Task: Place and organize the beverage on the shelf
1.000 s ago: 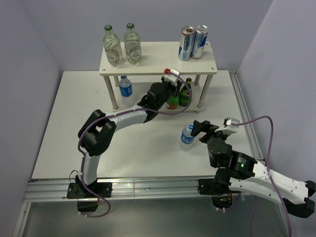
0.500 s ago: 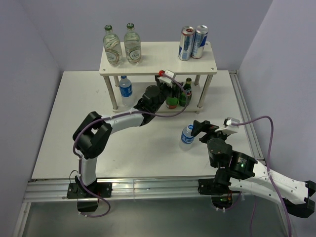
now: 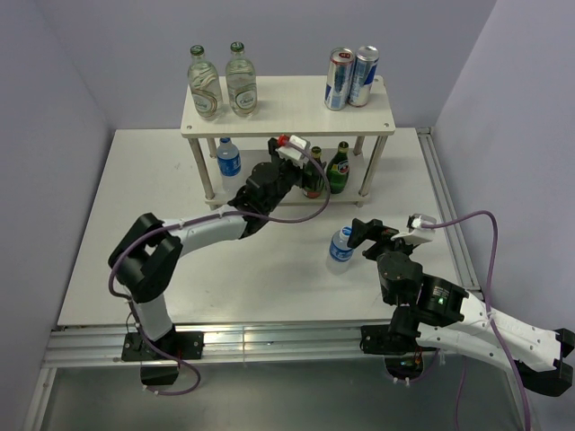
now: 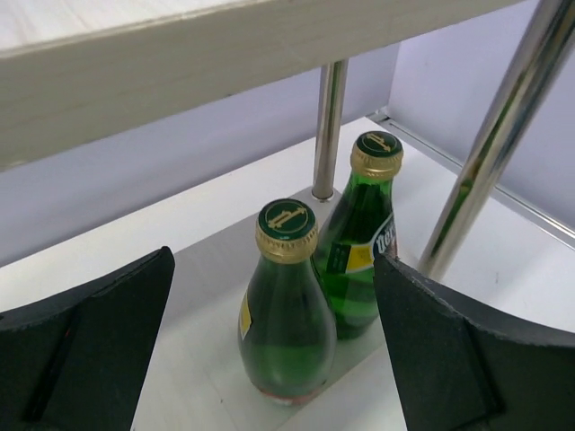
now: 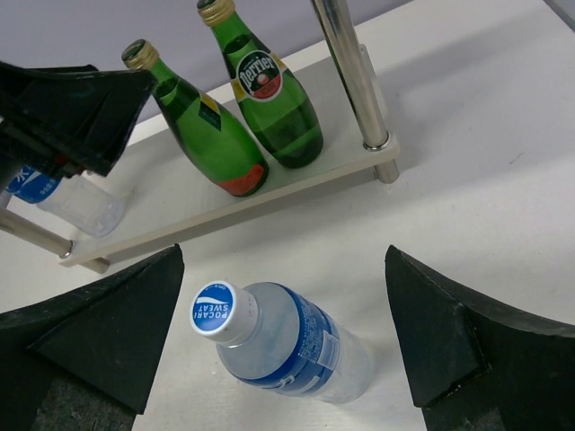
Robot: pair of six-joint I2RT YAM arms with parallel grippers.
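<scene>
Near you, your right pincer (image 5: 286,260) is wide open and holds nothing. The blue-label water bottle (image 5: 287,346) stands on the worktop (image 3: 135,269) in front of its fingers, likely the next one to go up.

Past it, your left pincer (image 4: 274,260) is wide open and empty too. The front green bottle (image 4: 286,323) stands on the low board (image 5: 171,223), right beside the second green bottle (image 4: 364,233), like with like.

The shelf (image 3: 287,108) sits at the worktop's far edge. Back out straight, because the top board (image 4: 225,54) hangs low over the caps and a leg (image 4: 490,135) is close.

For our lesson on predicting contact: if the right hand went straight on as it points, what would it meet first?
Probably the blue-labelled bottle, standing right before the open right hand.
</scene>
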